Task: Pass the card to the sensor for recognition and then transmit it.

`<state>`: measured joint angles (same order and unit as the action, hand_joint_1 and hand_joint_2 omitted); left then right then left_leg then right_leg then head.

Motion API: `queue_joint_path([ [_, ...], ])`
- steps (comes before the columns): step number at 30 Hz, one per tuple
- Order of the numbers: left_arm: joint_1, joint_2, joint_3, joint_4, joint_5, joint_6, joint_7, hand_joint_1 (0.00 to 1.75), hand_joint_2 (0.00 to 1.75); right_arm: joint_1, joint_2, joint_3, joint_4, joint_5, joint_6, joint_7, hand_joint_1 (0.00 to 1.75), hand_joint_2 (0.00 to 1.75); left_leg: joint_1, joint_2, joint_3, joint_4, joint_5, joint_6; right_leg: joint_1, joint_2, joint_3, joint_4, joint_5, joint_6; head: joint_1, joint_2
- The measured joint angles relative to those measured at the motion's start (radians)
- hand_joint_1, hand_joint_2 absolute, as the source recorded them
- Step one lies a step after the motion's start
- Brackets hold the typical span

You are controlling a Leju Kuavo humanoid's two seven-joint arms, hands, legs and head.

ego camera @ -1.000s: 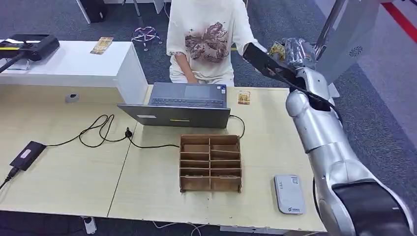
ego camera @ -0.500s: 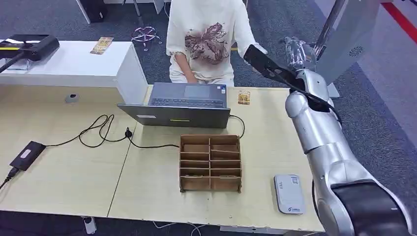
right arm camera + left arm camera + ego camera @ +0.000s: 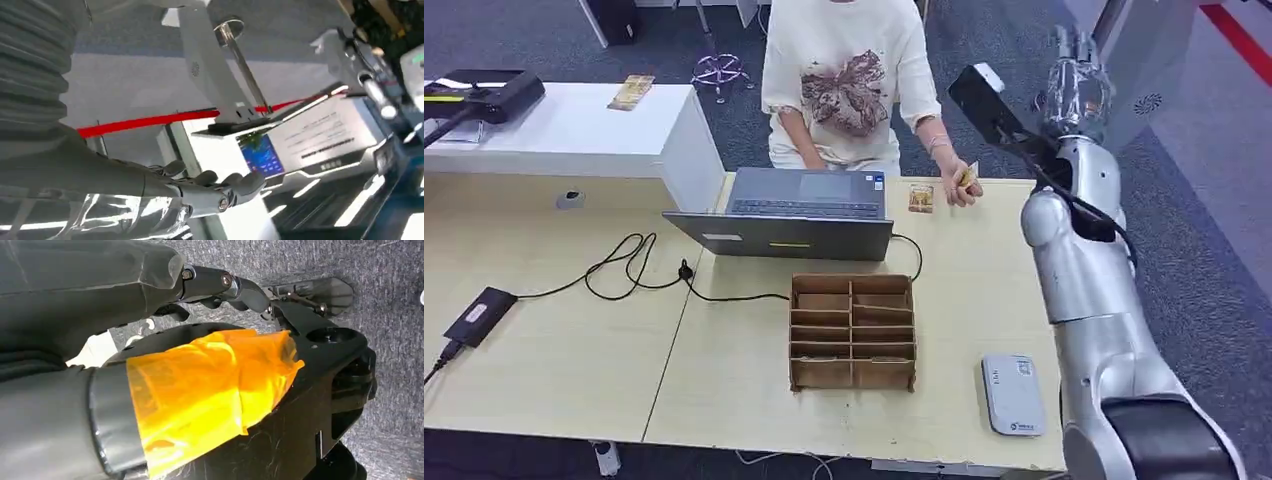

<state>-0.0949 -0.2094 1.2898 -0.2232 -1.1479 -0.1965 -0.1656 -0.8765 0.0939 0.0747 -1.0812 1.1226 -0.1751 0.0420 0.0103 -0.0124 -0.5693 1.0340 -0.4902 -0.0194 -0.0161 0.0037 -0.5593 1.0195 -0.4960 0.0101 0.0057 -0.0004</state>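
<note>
Right hand (image 3: 1075, 88) raised high at the far right of the desk (image 3: 554, 330), fingers extended upward and apart, nothing in them. Right wrist view agrees: fingers (image 3: 235, 185) loosely stretched out, empty, with a lit screen (image 3: 310, 145) beyond them.

Card (image 3: 965, 177) is pinched in the person's hand (image 3: 961, 184), over the desk's far edge, right of the laptop (image 3: 799, 212). It lies below and to the left of the right hand, clearly apart from it, no contact.

A second card (image 3: 920, 198) lies flat on the desk just right of the laptop, near the person's hand. A third card (image 3: 631, 92) sits on the white side table (image 3: 574, 135).

Sensor (image 3: 1012, 394) lies flat near the desk's front right corner, right of the wooden organizer (image 3: 852, 331).

Left hand (image 3: 220, 282): wrist view shows dark fingers over grey carpet; whether spread or curled, cannot tell.
</note>
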Motion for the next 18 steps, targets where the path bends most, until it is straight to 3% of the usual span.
queue_joint_path([
  [8,0.001,-0.006,0.001,0.000,0.025,0.013,0.003,0.00,0.00,0.145,0.008,-0.145,-0.272,-0.241,0.055,-0.118,0.00,1.75,0.000,-0.001,0.000,0.000,0.000,0.000,0.000,-0.001,0.000,0.000,0.000,0.000,0.000,0.000],
  [18,0.008,-0.008,0.013,0.000,0.060,0.038,-0.013,0.00,0.00,0.509,-0.011,-0.168,-0.631,-0.576,0.113,-0.257,0.00,1.75,0.000,-0.001,-0.001,0.000,-0.001,0.000,0.000,-0.001,-0.001,-0.001,0.000,0.000,0.000,0.000],
])
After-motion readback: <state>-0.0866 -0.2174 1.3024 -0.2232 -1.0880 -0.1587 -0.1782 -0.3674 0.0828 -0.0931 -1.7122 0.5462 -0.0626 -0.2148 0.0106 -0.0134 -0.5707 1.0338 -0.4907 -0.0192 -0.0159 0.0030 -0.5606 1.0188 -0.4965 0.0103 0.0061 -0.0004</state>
